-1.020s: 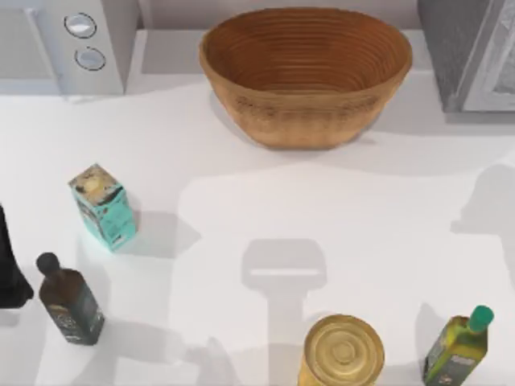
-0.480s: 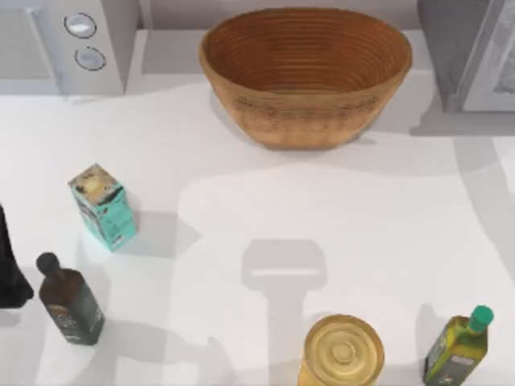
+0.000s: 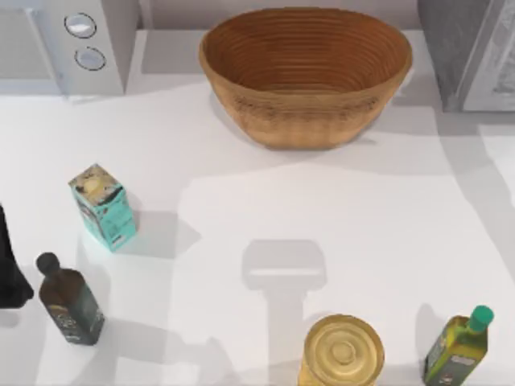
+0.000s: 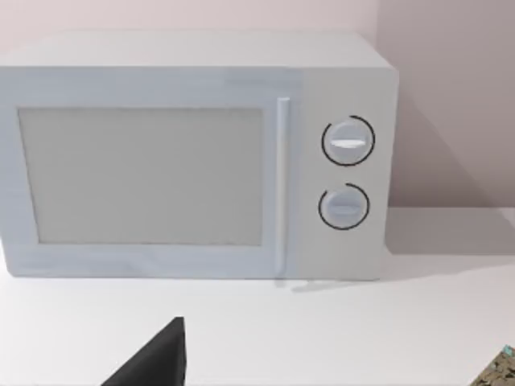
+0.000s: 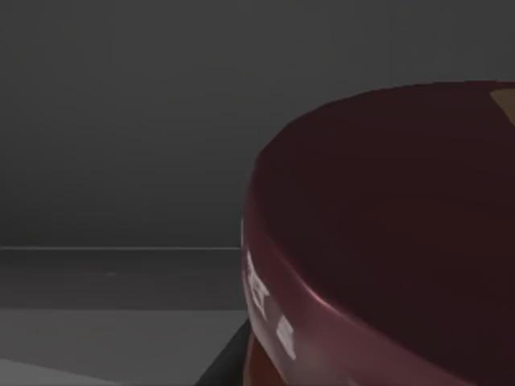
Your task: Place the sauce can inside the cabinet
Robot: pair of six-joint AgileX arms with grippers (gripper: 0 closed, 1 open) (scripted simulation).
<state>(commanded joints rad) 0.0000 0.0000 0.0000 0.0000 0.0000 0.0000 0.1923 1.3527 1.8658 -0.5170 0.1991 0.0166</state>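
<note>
Dark maroon sauce can (image 5: pixel 386 233), grey speckled cabinet (image 3: pixel 451 48)

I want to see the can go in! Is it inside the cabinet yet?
Nearly. The right wrist view shows the can close up against a dark grey interior, seemingly inside the cabinet. Whether it has been let go cannot be told. The left gripper waits by the microwave.

The middle of the white counter (image 3: pixel 241 209) lies open, a broad lane running from the left side to the right. At the back stand a white microwave with two round knobs (image 3: pixel 68 44), a brown woven basket (image 3: pixel 306 72) and the grey speckled cabinet (image 3: pixel 471 52). A teal carton (image 3: pixel 103 207) and dark bottle (image 3: pixel 71 301) crowd the left; a gold-topped can (image 3: pixel 342 351) and green-capped oil bottle (image 3: pixel 459 346) line the front edge.
</note>
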